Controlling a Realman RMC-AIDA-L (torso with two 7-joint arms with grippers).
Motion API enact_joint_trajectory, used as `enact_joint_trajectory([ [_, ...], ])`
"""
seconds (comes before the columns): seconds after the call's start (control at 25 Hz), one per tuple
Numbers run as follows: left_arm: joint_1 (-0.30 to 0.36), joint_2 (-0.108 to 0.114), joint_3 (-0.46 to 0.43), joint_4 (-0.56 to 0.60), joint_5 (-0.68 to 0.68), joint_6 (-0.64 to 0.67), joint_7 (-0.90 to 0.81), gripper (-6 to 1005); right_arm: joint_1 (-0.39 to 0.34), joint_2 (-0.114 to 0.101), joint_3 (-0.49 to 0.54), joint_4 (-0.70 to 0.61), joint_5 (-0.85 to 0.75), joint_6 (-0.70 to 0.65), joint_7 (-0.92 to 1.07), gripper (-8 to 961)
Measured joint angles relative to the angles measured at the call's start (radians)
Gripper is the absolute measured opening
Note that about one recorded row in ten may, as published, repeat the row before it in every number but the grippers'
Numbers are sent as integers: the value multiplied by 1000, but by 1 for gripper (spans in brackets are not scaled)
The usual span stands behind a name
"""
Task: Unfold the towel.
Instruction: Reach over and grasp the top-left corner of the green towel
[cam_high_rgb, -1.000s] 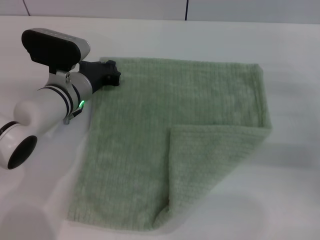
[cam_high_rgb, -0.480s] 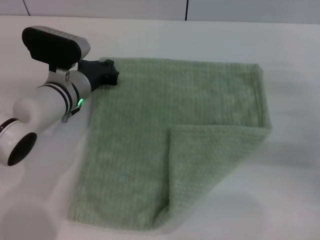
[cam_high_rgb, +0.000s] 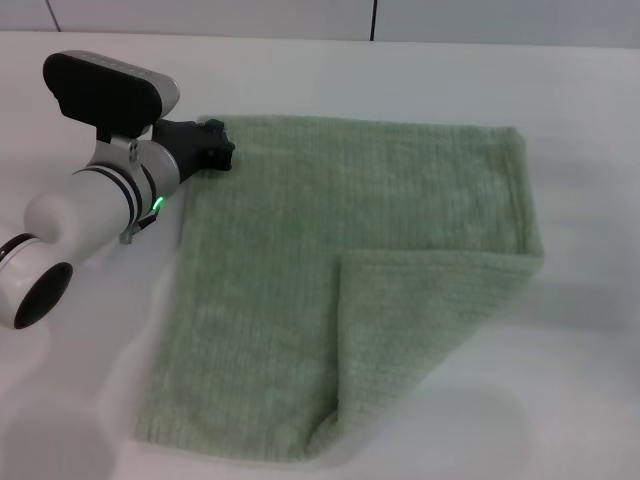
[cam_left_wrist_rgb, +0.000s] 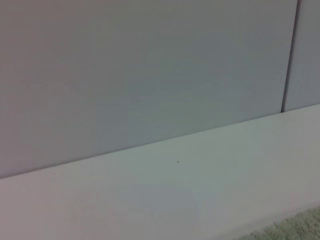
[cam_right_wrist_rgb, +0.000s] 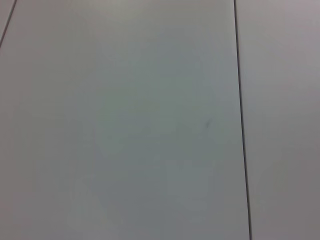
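Towel (cam_high_rgb: 300, 270) is lying mostly spread on the white table (cam_high_rgb: 580, 150), but its near right corner is lying doubled back over the middle, so unfolding is judged incomplete. Left gripper (cam_high_rgb: 215, 148) is sitting at the far left corner; finger state cannot be told. Right gripper is not showing. That flap is awaiting opening.

- The towel (cam_high_rgb: 300, 290) lies flat on the white table (cam_high_rgb: 580, 120), its near right corner folded over onto itself.
- The left gripper (cam_high_rgb: 215, 148) sits at the towel's far left corner.
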Motion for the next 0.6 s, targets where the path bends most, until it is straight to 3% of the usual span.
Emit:
enact_joint_trajectory([
  [0.2, 0, 0, 0, 0, 0, 0, 0, 6, 2, 1, 0, -1, -3, 0, 42, 777],
  [0.4, 0, -1, 0, 0, 0, 0, 0, 7, 2, -10, -10, -18, -27, 9, 260, 777],
  [0.6, 0, -1, 0, 0, 1, 0, 1, 8, -37, -20, -17, -136, -196, 64, 466, 777],
])
